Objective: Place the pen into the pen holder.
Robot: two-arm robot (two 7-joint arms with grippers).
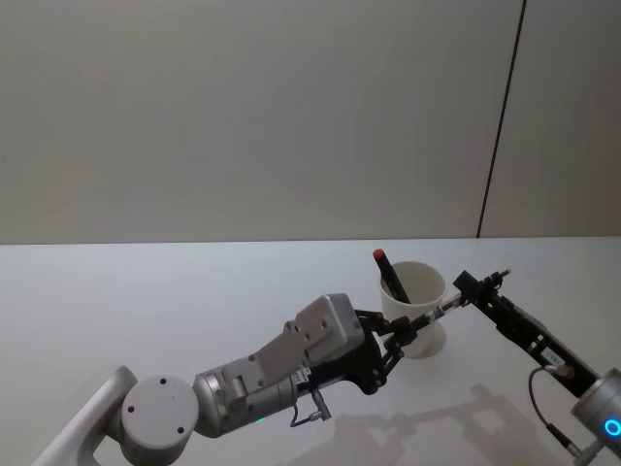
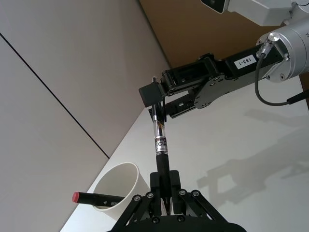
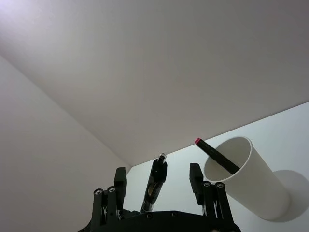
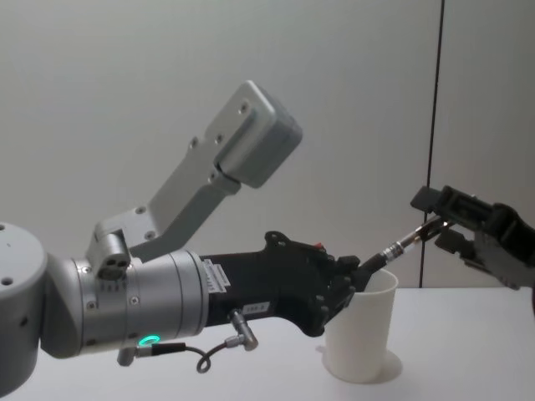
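A clear-barrelled pen (image 1: 432, 316) with a dark grip hangs in the air between my two grippers, just in front of the pen holder's rim. My left gripper (image 1: 398, 340) is shut on the pen's dark end (image 2: 162, 166). My right gripper (image 1: 475, 286) is open, its fingers (image 3: 195, 175) standing either side of the pen's other end (image 3: 155, 186) without touching it. The pen holder (image 1: 427, 340) is a white paper cup standing on the table, with a black, red-capped marker (image 1: 391, 275) leaning inside it. In the chest view the pen (image 4: 401, 245) slants up from the left gripper (image 4: 359, 276) toward the right gripper (image 4: 439, 221), above the pen holder (image 4: 359, 342).
The white table (image 1: 146, 311) stretches left of and behind the cup. A plain wall with a dark vertical seam (image 1: 500, 126) stands behind. The left arm's forearm (image 1: 262, 374) lies low across the front of the table.
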